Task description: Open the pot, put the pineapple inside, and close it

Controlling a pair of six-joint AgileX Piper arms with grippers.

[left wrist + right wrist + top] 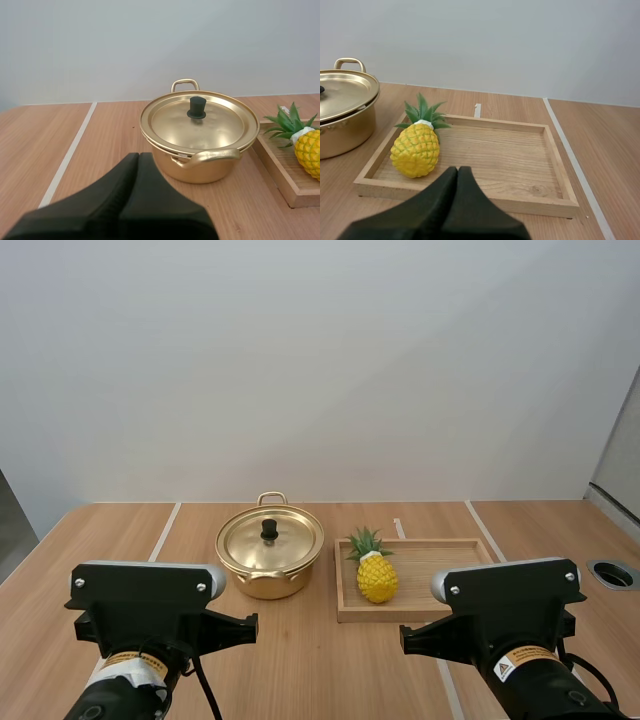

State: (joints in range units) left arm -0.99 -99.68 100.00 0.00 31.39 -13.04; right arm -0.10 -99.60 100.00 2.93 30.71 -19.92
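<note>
With my left gripper (137, 156) and right gripper (457, 170) both clenched empty, I judge the small black knob (197, 107) atop the lidded round gold metal pot (200, 167) may slip from an off-centre pinch.

Hidden under the lid (270, 543): interior of the pot (266, 586). Hidden behind the right arm (510, 610) in the high view: near right corner of the wooden tray (440, 546). Cut off at that view's near edge: right arm and left arm (150, 620). Cut off at its right edge: round opening (613, 574), too small to identify. Cut off by the picture's edge in the left wrist view: right parts of the pineapple (310, 152) and tray. Cut off likewise in the right wrist view: left part of the pot, most of the lid knob (269, 530). Covered by the right gripper (458, 169): middle of the tray's near rail.
</note>
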